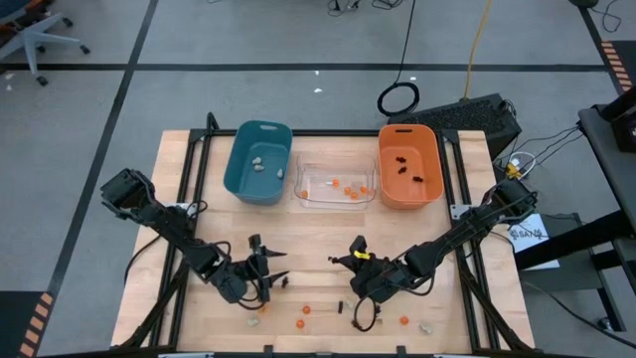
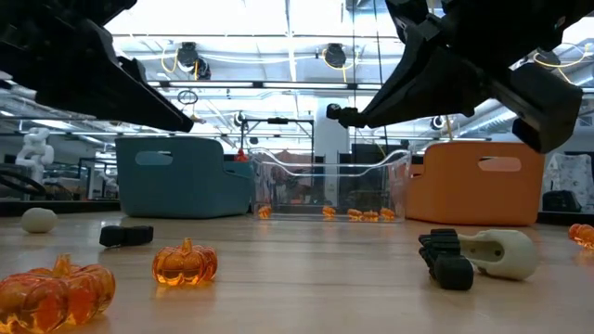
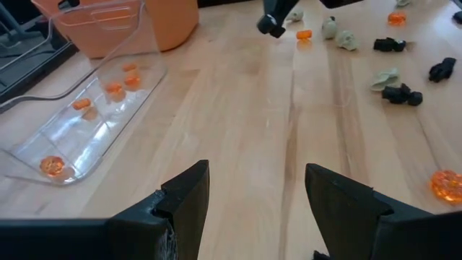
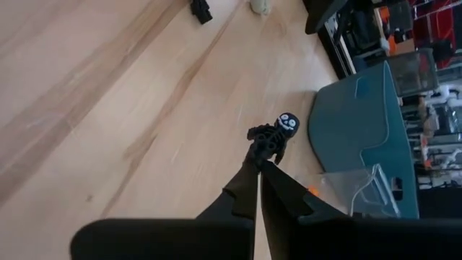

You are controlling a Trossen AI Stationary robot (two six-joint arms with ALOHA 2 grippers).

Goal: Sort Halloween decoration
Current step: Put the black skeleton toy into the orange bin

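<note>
Small orange pumpkins [image 2: 185,263], black spidery pieces [image 2: 125,235] and pale lumps [image 2: 501,252] lie scattered on the near part of the wooden table. My right gripper [image 4: 258,160] hovers over the table's middle [image 1: 355,246], shut on a black spidery trinket [image 4: 271,141] with a white-eyed head. My left gripper [image 3: 256,195] is open with nothing between its fingers, and hangs above bare wood left of centre [image 1: 266,255]. More trinkets [image 3: 393,92] lie beyond it. My right gripper pinches the black spidery trinket between its two fingertips [image 4: 249,170], on the end away from the white-eyed head [image 4: 263,148]. The trinket sticks out past the fingertips and is lifted clear of the table.
Three bins stand along the far edge: teal [image 1: 258,161] with pale lumps, clear [image 1: 335,189] with orange pieces [image 3: 115,88], orange [image 1: 409,166] with black pieces. Loose trinkets sit near the near edge [image 1: 305,309]. Bare wood lies between the grippers and the bins.
</note>
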